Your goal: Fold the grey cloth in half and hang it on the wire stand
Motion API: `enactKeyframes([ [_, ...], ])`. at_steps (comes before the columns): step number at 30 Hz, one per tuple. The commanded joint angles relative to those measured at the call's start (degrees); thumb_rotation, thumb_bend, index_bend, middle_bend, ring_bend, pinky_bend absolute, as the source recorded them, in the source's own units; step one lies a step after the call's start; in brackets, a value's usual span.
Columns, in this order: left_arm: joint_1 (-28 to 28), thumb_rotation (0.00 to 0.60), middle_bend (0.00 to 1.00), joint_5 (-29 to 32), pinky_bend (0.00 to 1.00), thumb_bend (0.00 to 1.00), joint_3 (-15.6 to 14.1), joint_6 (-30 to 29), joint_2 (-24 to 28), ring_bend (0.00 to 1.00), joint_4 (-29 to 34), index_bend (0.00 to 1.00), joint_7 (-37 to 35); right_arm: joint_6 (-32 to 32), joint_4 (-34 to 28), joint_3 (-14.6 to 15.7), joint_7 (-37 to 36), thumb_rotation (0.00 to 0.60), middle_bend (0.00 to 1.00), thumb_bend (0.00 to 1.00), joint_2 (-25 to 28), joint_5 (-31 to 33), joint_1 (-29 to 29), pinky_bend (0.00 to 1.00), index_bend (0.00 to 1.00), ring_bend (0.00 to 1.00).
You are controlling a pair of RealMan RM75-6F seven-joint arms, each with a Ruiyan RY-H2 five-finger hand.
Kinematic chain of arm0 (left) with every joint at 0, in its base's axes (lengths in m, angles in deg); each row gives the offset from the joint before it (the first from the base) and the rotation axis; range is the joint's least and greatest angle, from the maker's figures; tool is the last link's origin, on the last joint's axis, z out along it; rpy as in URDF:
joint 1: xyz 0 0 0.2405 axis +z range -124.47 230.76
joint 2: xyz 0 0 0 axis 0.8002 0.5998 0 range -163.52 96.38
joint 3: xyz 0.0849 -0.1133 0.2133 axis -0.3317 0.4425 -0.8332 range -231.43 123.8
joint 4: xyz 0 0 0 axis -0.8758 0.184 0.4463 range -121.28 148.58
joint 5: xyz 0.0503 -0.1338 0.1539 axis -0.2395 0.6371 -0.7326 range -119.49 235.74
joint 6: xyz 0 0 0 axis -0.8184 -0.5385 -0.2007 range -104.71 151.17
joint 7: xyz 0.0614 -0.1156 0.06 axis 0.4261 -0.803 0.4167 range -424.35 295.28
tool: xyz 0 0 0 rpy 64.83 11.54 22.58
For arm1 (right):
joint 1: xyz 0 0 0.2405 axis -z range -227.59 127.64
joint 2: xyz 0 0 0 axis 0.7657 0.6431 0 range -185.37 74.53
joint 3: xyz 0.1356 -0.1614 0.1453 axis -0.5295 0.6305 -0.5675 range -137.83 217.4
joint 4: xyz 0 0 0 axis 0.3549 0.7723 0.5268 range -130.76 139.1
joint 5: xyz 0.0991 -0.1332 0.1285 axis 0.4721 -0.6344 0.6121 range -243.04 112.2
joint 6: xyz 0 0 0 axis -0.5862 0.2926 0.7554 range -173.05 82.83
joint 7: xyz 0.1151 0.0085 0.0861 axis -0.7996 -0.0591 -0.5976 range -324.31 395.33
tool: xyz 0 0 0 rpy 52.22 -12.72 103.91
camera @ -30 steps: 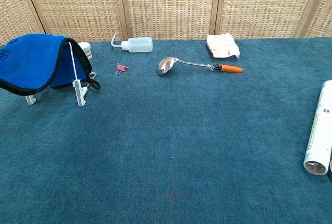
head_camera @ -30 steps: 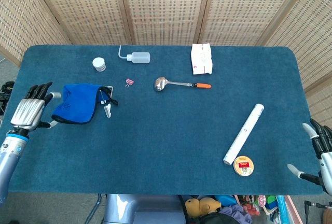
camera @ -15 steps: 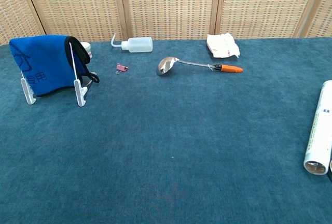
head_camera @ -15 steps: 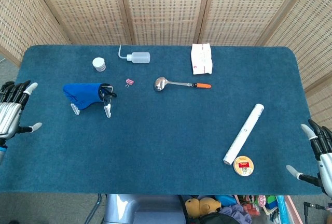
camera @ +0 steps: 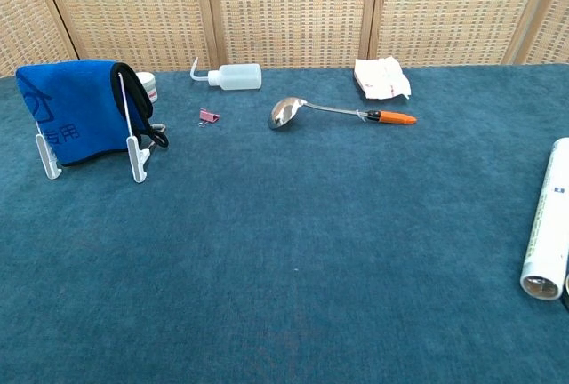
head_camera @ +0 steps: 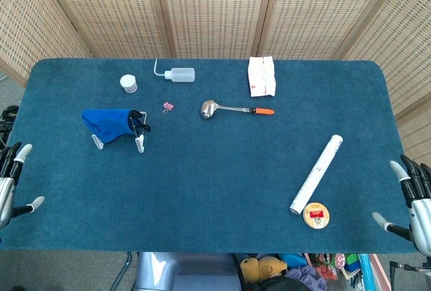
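The cloth (head_camera: 108, 122) is blue with a black edge, though the task calls it grey. Folded over, it hangs on the white wire stand (head_camera: 139, 142) at the table's left. The chest view shows the cloth (camera: 78, 114) draped over the stand (camera: 136, 155) at far left, with dark print on its side. My left hand (head_camera: 9, 184) sits at the table's front left edge, well away from the cloth, fingers spread and empty. My right hand (head_camera: 416, 204) hovers off the front right corner, also spread and empty. Neither hand shows in the chest view.
A squeeze bottle (head_camera: 179, 73), small white jar (head_camera: 128, 83), pink clip (head_camera: 168, 106), spoon with orange handle (head_camera: 233, 109) and white packet (head_camera: 261, 75) lie across the back. A white tube (head_camera: 316, 172) and round tin (head_camera: 316, 215) lie at front right.
My left hand let go of the cloth and drew back toward the front left edge. The cloth dropped from spread out to hanging on the stand. The right hand barely moved.
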Motion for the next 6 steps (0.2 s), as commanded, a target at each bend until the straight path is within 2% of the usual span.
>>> enactKeyframes([
  [1,1.3,0.6,0.0,-3.9,0.0,0.13,-1.3,-1.6,-1.5,0.0,-0.2,0.0,1.5,0.8,-0.3,-0.7,4.9,0.6,0.0,0.0,-1.7,1.3,0.6,0.0,0.0,0.0],
  [6,1.9,0.6,0.0,-6.2,0.0,0.13,-1.2,-2.6,-2.1,0.0,-1.5,0.0,1.2,0.3,-1.0,-0.6,7.1,0.6,0.0,0.0,-2.0,1.9,0.7,0.0,0.0,0.0],
])
